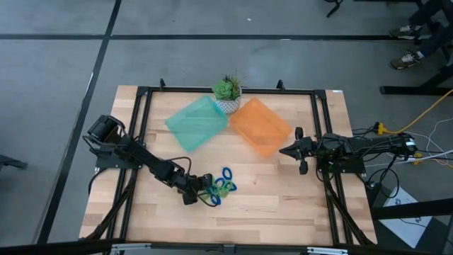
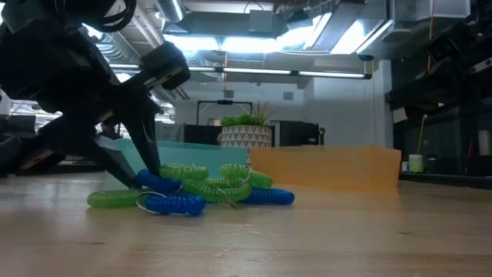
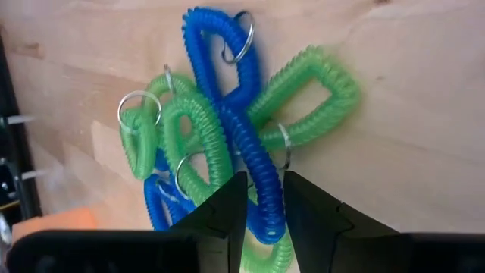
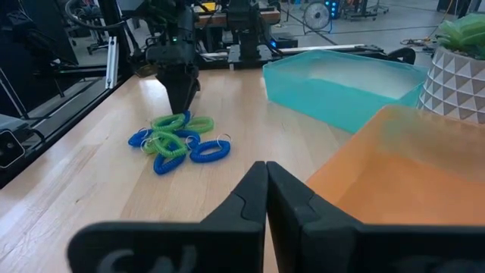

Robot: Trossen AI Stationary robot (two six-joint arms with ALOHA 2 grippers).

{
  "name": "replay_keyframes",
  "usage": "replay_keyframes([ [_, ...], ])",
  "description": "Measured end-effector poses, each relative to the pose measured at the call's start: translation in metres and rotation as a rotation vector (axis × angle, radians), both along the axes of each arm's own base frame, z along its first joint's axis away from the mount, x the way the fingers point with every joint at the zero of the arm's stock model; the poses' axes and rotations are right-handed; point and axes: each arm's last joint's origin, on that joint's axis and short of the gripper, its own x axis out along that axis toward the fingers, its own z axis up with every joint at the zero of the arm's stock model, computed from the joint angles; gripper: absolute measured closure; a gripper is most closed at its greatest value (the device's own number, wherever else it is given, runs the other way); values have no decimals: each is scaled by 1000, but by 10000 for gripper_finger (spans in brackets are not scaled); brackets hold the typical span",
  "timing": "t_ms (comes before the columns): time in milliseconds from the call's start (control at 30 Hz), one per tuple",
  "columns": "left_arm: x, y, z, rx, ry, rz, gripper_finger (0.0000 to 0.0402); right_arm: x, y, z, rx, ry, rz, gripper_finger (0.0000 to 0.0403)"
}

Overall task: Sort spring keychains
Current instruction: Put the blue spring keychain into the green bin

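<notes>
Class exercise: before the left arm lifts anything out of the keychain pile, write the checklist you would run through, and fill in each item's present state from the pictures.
1. Left gripper straddles one blue keychain: ok.
2. Fingers fully shut on it: not yet.
3. Blue keychain free of the green keychains: not ok, tangled.
4. Teal tray and orange tray unobstructed: ok.
5. Right gripper away from the pile, beside the orange tray: ok.

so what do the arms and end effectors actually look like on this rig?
Both arms are black and jointed, with dark cable bundles trailing from their bases. The left end effector has two black angular wedge fingers tapering to flat tips. The right end effector has matching matte black fingers with faint embossed lettering at the base.
</notes>
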Motion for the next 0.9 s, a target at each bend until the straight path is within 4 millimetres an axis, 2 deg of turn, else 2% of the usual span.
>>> replay_keyframes([
  [400,0,0,2,-84,-15,126,357,0,0,0,0,0,0,395],
  [633,-2,0,6,-135,-19,173,355,0,0,0,0,0,0,395],
  [900,-6,-2,16,-290,11,215,359,0,0,0,0,-1,0,395],
])
